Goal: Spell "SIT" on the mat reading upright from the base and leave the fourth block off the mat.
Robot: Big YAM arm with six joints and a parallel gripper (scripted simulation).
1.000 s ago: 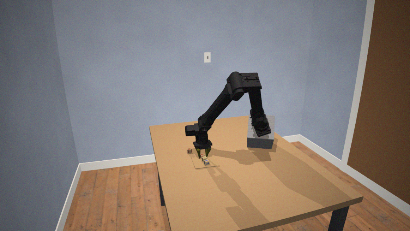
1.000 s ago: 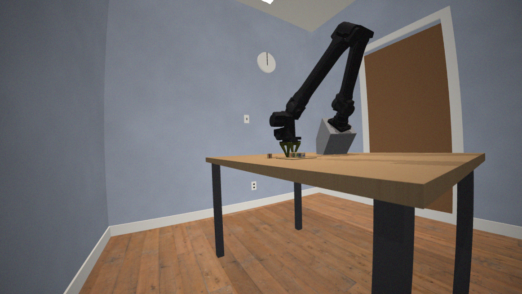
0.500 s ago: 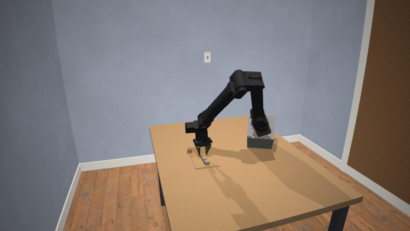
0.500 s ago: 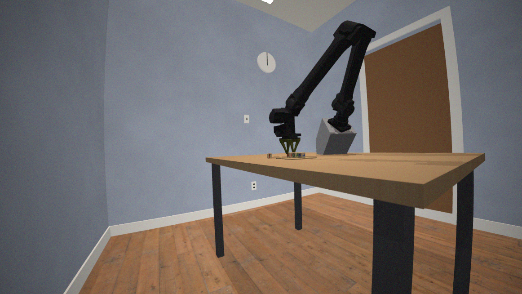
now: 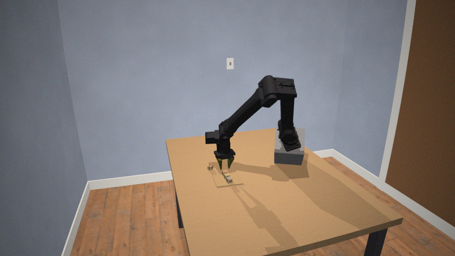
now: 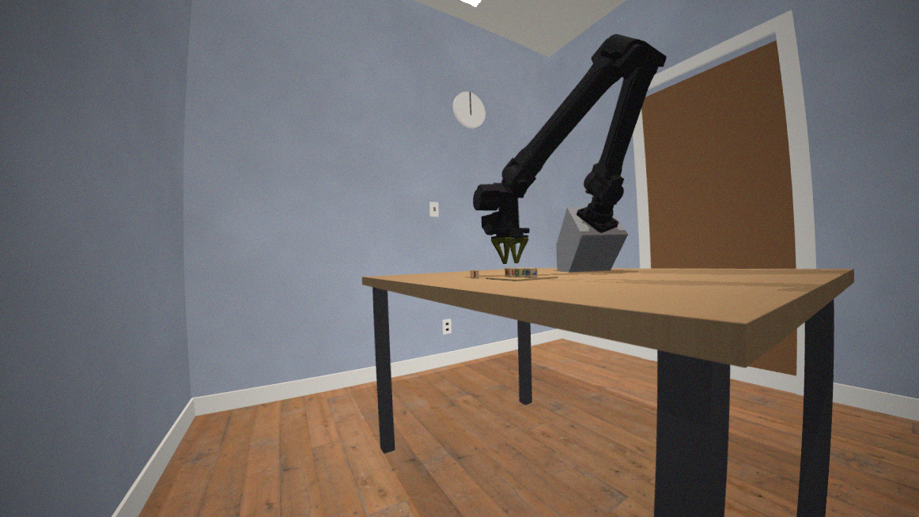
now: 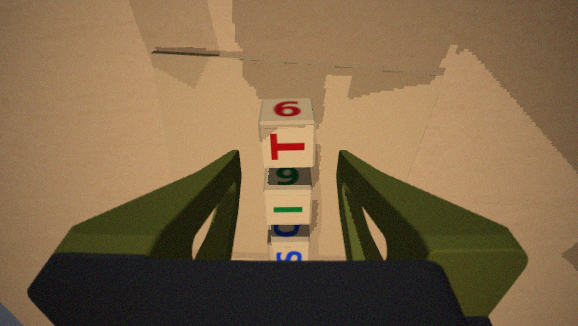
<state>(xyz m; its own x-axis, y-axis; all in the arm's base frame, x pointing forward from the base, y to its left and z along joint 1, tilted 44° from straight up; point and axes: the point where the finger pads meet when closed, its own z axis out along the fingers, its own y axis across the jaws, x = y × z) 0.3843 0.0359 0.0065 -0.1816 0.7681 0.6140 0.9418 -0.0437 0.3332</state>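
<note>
Hovering gripper (image 5: 224, 168) (image 6: 509, 263) (image 7: 288, 162): it is above the mat (image 5: 235, 183) (image 6: 546, 277) (image 7: 370, 120), fingers half apart, and nothing is between them.
T block (image 5: 224, 172) (image 6: 507, 273) (image 7: 295, 157): it lies on the mat, at the right end of the row as one sees from the robot's base; the letter looks upright from there.
I block (image 5: 226, 175) (image 6: 519, 273) (image 7: 288, 202): it lies on the mat in the middle, very close to both neighbours.
S block (image 5: 229, 180) (image 6: 533, 273) (image 7: 290, 250): it lies on the mat at the left end; the wrist view cuts its letter partly.
Fourth block (image 5: 209, 167) (image 6: 474, 273): it sits outside the mat, near its edge; it seems fully off.
Row on the mat: it looks almost straight and reads "SIT", so I judge the spelling is done and the step in hand is to leave.
Next move: it should be straight up from the mat, fingers kept off the blocks, then stillness. A low sideways swing could spoil the row.

Tool (image 5: 224, 168) (image 6: 510, 262) (image 7: 288, 162) risen from red T block (image 5: 224, 172) (image 6: 508, 273) (image 7: 295, 146); fingertips now higher above mat (image 5: 233, 183) (image 6: 547, 277) (image 7: 370, 115).
</note>
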